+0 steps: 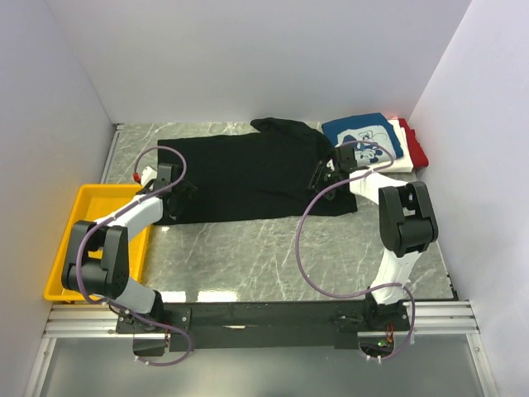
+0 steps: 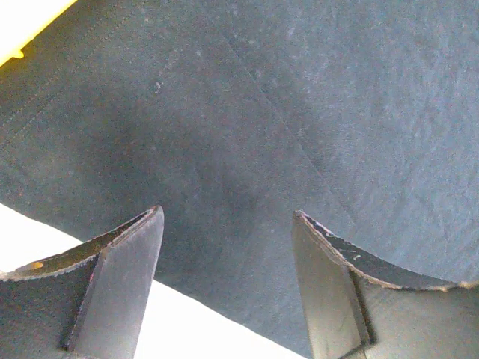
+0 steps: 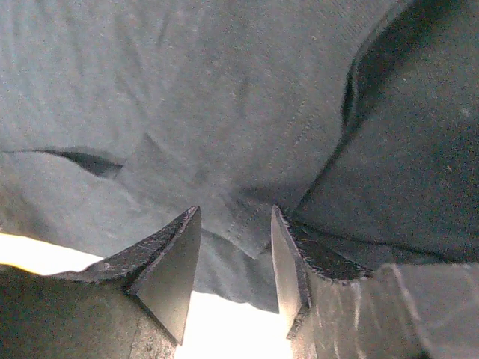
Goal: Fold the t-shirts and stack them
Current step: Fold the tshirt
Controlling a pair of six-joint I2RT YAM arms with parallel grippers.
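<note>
The large black t-shirt (image 1: 248, 169) lies spread flat across the back middle of the table. My left gripper (image 1: 175, 192) is open at the shirt's left edge. In the left wrist view the gripper (image 2: 227, 213) straddles the black cloth (image 2: 262, 112), whose hem crosses between the jaws. My right gripper (image 1: 321, 175) is at the shirt's right part, near a sleeve. In the right wrist view it (image 3: 236, 211) stands narrowly open around a folded edge of the cloth (image 3: 187, 97). The blue t-shirt (image 1: 364, 136) lies folded on the white one (image 1: 395, 164) and the red one (image 1: 416, 149) at the back right.
A yellow plastic tray (image 1: 62, 248) sits at the table's left edge beside the left arm; its corner shows in the left wrist view (image 2: 9, 54). White walls close in the back and both sides. Marbled tabletop (image 1: 248, 256) lies between the shirt and the arm bases.
</note>
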